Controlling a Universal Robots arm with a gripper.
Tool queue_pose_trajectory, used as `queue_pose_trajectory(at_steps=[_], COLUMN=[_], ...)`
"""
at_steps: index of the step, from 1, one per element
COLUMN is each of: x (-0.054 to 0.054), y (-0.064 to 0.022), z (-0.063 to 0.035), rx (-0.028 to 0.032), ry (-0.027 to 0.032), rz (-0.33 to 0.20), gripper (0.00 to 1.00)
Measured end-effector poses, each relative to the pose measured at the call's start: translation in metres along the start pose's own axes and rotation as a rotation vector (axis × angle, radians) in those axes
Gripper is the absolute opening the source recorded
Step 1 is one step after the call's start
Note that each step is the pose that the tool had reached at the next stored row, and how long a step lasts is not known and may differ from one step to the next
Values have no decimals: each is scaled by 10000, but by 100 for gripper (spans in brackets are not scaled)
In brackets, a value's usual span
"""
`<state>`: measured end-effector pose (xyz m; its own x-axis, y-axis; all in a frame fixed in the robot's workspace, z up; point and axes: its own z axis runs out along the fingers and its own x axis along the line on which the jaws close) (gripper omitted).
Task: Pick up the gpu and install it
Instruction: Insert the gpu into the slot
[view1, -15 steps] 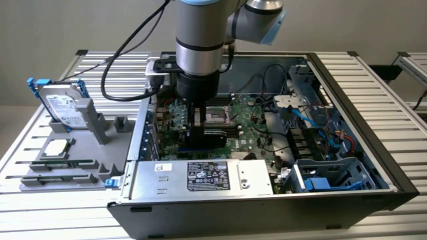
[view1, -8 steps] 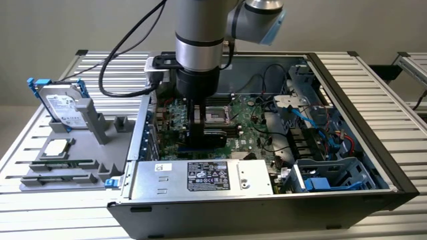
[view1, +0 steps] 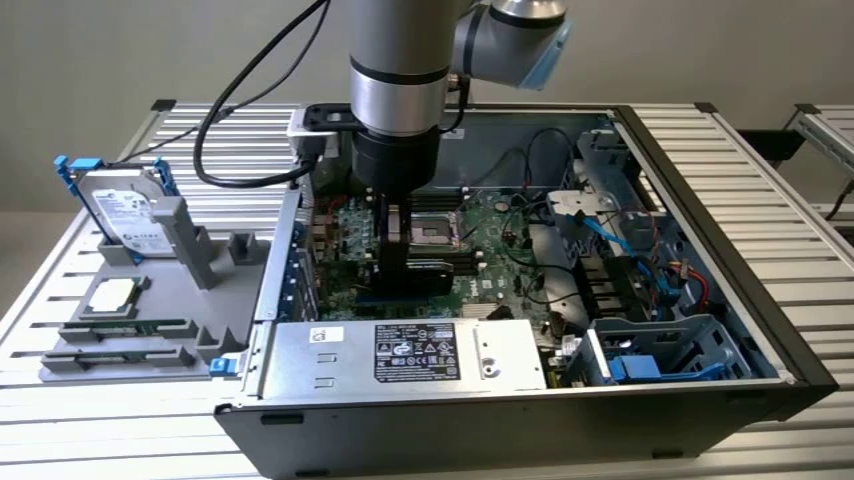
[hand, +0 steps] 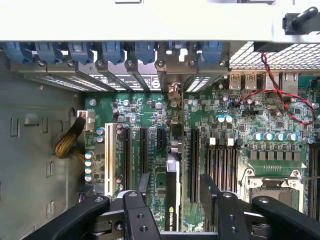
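**Gpu (hand: 172, 200) slotted, gripper (hand: 175, 180) open**

The gpu stands edge-on in a motherboard (hand: 150, 107) slot, seemingly seated. The gripper straddles it wide open, holding nothing. Release stage, apparently; moving off calls for a straight rise.

A silver hard drive (view1: 118, 215) stands upright in a grey fixture (view1: 200, 340) beside the open computer case (view1: 534, 440).

One open computer case (view1: 747, 330), one gpu (hand: 172, 200), one hard drive (view1: 123, 215), one processor chip (view1: 110, 296), two memory strips (view1: 127, 328) and one grey holder (view1: 200, 345) on the bench (view1: 747, 130).
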<state>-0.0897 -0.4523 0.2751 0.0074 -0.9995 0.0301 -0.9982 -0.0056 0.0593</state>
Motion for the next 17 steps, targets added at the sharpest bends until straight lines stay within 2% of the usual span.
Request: queue_pose_trajectory(at_steps=[9, 17], x=[7, 33], y=[19, 23], z=[1, 12], rx=[1, 3], ry=[-2, -74], rz=[-47, -121], gripper=[53, 53])
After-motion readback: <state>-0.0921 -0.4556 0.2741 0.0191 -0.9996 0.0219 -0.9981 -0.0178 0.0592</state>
